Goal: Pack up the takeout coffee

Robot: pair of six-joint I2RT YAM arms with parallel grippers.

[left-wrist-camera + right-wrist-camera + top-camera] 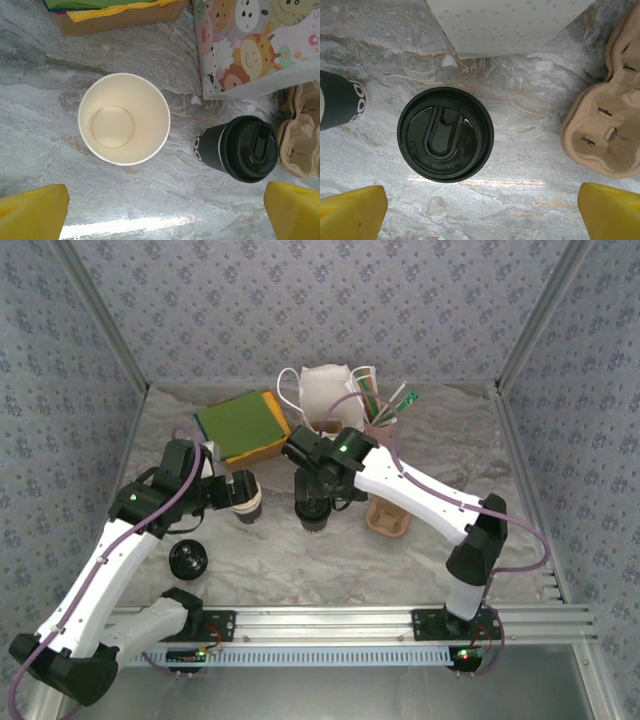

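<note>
A: Under both sets of jaws?
B: Grey-white marbled tabletop, with a pale streak of glare between the left jaws.
A: And beyond the jaws?
B: Blue-grey flowered walls on three sides, edged by metal posts; along the near edge, a ribbed aluminium rail.

1. Top external: high behind the arm bases, overlooking the whole table.
2. Left wrist: close, straight down on the lidless cup.
3. Right wrist: likewise; both share the lidded coffee cup.
</note>
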